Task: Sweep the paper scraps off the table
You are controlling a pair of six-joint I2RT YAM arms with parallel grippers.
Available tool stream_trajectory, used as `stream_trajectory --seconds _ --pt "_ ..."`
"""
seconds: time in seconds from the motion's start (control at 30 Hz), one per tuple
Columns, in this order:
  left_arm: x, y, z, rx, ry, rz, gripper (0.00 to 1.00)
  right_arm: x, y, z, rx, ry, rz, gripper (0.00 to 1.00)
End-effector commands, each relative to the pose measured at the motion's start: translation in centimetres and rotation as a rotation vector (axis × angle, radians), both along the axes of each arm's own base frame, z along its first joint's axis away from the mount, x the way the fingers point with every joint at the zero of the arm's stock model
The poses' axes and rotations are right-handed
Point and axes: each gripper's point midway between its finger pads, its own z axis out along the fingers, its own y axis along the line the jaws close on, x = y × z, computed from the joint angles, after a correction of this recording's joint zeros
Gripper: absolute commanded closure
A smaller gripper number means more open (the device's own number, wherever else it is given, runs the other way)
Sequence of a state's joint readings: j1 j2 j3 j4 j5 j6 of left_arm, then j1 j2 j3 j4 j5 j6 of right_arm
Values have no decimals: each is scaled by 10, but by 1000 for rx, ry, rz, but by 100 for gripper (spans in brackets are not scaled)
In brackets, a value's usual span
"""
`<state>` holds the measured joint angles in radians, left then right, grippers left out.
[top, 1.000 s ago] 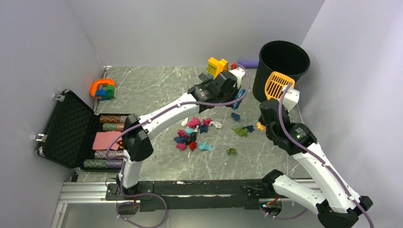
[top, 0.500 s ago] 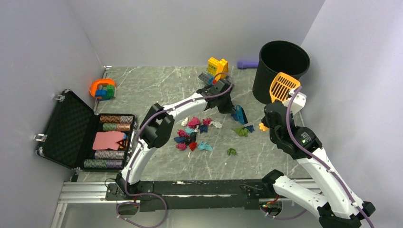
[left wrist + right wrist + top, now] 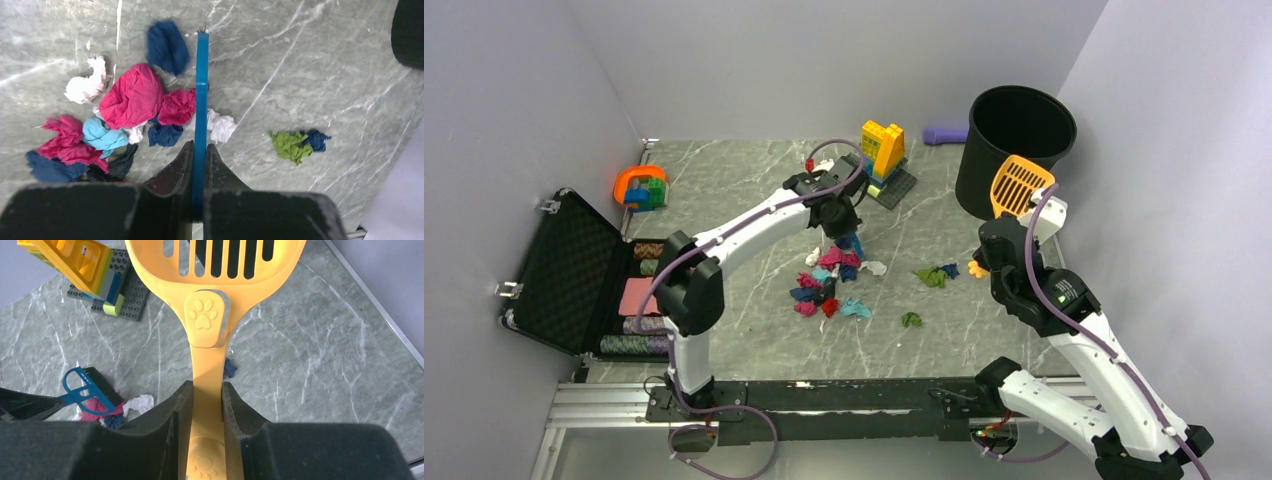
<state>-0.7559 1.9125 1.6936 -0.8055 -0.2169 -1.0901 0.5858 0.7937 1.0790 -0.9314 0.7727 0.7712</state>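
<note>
The paper scraps (image 3: pixel 829 280) lie heaped in a loose pile mid-table on the grey marble table (image 3: pixel 744 190). The pile also shows in the left wrist view (image 3: pixel 131 97). A green and a dark blue scrap (image 3: pixel 936 274) lie apart to the right, also seen from the left wrist (image 3: pixel 290 145). Another green scrap (image 3: pixel 911 319) lies nearer. My left gripper (image 3: pixel 846 232) (image 3: pixel 200 150) is shut on a small blue hand brush (image 3: pixel 201 90), whose head rests at the pile's far right edge. My right gripper (image 3: pixel 1012 228) (image 3: pixel 207 390) is shut on a yellow slotted scoop (image 3: pixel 210 300), held above the table right of the scraps.
A black bin (image 3: pixel 1021 125) stands at the back right behind the scoop. A yellow-blue brick build (image 3: pixel 882 148) on a dark plate sits at the back centre, and a purple object (image 3: pixel 944 134) beside the bin. An open black case (image 3: pixel 574 270) lies at the left edge, with an orange toy (image 3: pixel 639 187) beyond it.
My left arm has swung the brush left and nearer, from by the bin to the far edge of the pile. The right gripper and scoop have barely moved.
</note>
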Motion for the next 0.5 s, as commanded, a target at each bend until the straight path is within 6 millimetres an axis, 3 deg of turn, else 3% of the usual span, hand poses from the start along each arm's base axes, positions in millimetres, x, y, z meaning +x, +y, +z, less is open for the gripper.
stream_trajectory --seconds 0.0,0.13,0.27,0.37,0.4,0.47 --pt "-7 -9 39 -16 -122 -154 100 8 6 7 30 -37 8 100" --pt "-8 -56 84 -188 -320 -297 100 9 8 8 27 -31 20 100" --pt "-20 -111 109 -391 -403 -453 100 5 7 11 34 -44 27 100" --pt "-33 -161 110 -527 -349 -567 100 3 4 11 45 -55 15 100" --pt "-37 -179 96 -537 -305 -600 100 2 4 11 48 -58 14 100" --pt "-44 -208 87 -559 -255 -647 100 2 4 10 50 -56 15 100"
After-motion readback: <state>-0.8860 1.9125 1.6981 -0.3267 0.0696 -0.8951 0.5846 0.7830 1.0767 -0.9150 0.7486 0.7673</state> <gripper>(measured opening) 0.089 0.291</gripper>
